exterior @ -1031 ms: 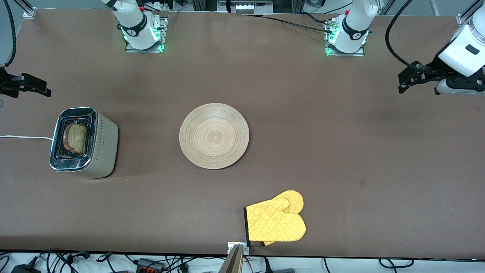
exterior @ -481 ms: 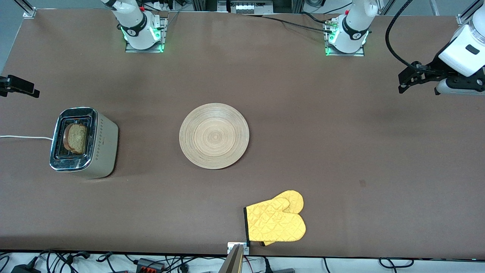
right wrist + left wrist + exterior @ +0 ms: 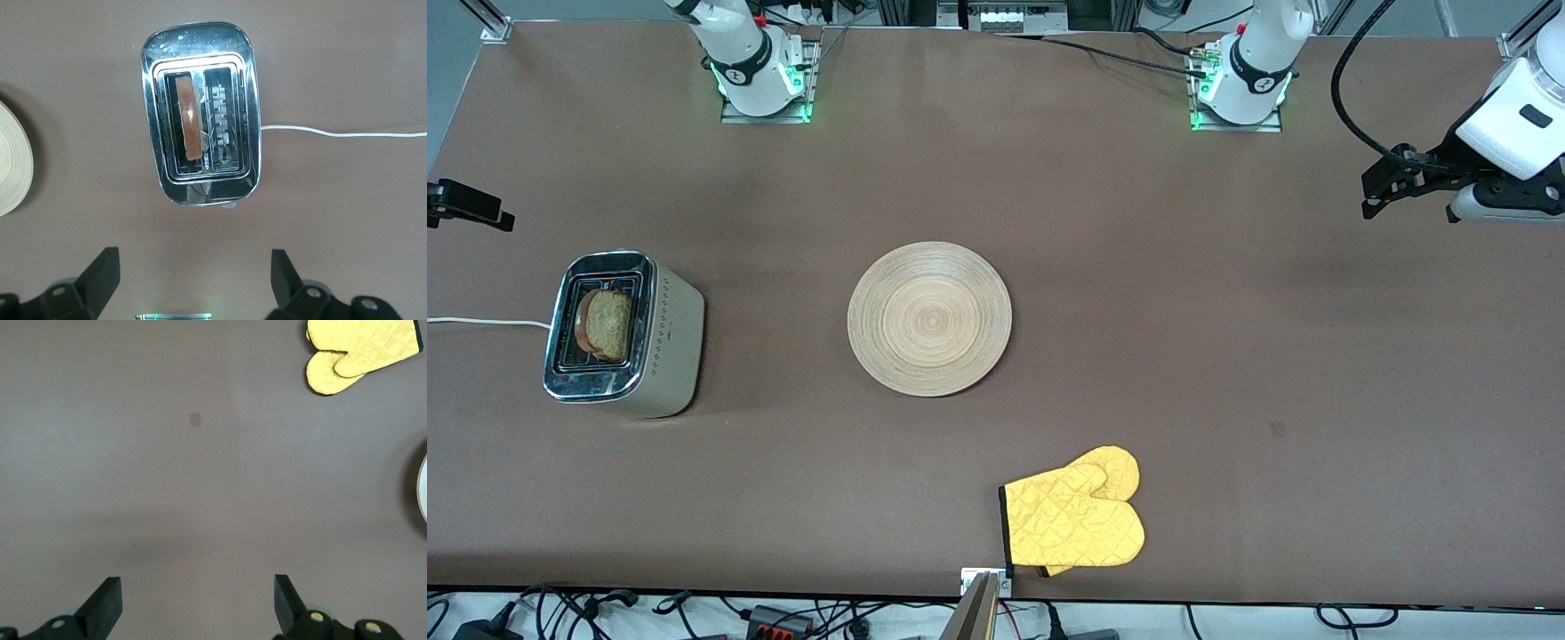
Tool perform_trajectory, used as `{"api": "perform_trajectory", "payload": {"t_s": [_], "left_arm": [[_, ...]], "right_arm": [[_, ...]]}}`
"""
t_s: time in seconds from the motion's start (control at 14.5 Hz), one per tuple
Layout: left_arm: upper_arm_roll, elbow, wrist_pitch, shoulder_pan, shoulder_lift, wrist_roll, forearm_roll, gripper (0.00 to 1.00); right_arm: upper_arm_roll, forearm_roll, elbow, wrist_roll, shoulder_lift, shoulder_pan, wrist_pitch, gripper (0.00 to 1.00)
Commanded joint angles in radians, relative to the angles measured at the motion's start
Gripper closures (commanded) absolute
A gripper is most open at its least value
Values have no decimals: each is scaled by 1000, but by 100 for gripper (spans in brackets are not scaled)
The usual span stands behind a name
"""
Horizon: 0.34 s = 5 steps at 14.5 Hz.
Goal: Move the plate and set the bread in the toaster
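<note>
While the bread [image 3: 189, 116] stands in the toaster [image 3: 624, 333] at the right arm's table end, your plate [image 3: 929, 318] lies mid-table, left gripper [image 3: 193, 607] and right gripper [image 3: 192, 283] both spread, empty, above bare tabletop at opposite edges.

We look down from a high front camera that faces the two arm bases and takes in the whole table [image 3: 1227, 356], from the toaster [image 3: 624, 333] at the right arm's end, past the plate [image 3: 929, 318], to the yellow oven mitt [image 3: 1074, 520] nearest us. The left wrist camera looks straight down on bare table from well above, with the mitt [image 3: 360, 350] and a sliver of plate rim [image 3: 423, 487] at its borders. The right wrist camera hangs directly over the toaster [image 3: 200, 113], close enough to see into both slots, and also catches the plate's edge [image 3: 13, 167].
</note>
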Motion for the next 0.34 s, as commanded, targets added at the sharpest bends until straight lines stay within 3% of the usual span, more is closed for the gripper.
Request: {"api": "perform_trajectory", "payload": {"t_s": [0.0,0.28], "left_arm": [[1,31,-24,0,12,-7,-19,0],[1,31,-24,0,12,-7,-19,0]], "right_arm": [[9,0,26,6,13,-2,-5,0],[9,0,26,-3,13,-3,-7,0]]}}
